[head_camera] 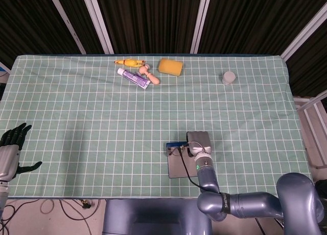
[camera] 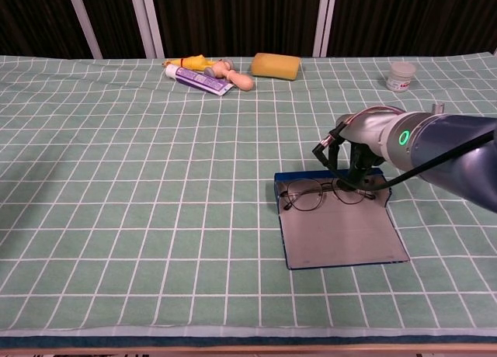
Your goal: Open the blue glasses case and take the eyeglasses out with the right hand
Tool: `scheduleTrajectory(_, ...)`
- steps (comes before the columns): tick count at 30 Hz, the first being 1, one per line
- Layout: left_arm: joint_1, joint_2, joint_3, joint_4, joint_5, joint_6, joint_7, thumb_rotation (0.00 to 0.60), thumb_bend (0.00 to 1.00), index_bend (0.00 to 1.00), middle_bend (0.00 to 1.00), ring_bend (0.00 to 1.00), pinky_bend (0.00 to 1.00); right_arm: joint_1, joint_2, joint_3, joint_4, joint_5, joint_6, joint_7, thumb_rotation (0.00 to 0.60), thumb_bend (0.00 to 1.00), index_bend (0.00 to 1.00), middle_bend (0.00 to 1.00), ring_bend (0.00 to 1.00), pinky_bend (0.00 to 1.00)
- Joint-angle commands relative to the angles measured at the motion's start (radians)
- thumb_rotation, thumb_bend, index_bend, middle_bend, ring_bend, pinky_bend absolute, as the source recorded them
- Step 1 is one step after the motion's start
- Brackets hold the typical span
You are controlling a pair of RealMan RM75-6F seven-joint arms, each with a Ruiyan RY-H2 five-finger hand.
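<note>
The blue glasses case lies open near the table's front, its grey-lined lid flat toward me; it also shows in the head view as the case. The thin-framed eyeglasses rest along the case's far edge, small and partly hidden in the head view. My right hand hangs over the right end of the glasses, dark fingers pointing down at or just above the frame; contact is unclear. From the head camera the right hand covers that end. My left hand stays at the table's left edge, fingers spread, holding nothing.
At the far edge lie a yellow toy, a toothpaste tube, a wooden piece and a yellow sponge. A small white jar stands at the far right. Green checked cloth covers the table.
</note>
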Motion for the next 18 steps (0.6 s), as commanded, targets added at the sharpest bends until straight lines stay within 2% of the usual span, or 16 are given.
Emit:
scheduleTrajectory(1,0.000,0.000,0.000,-0.001,-0.001,-0.001,-0.001,0.600,0.00,0.00,0.00,0.00,0.00,0.001,-0.004,0.004,0.002,0.000,0.000,-0.002,0.600,0.47,0.43,0.91,0.99,1.00)
scheduleTrajectory(18,0.000,0.005,0.000,-0.008,-0.006,-0.005,0.001,0.600,0.00,0.00,0.00,0.00,0.00,-0.008,-0.015,0.020,0.017,0.015,-0.004,-0.017,0.600,0.48,0.44,0.91,0.99,1.00)
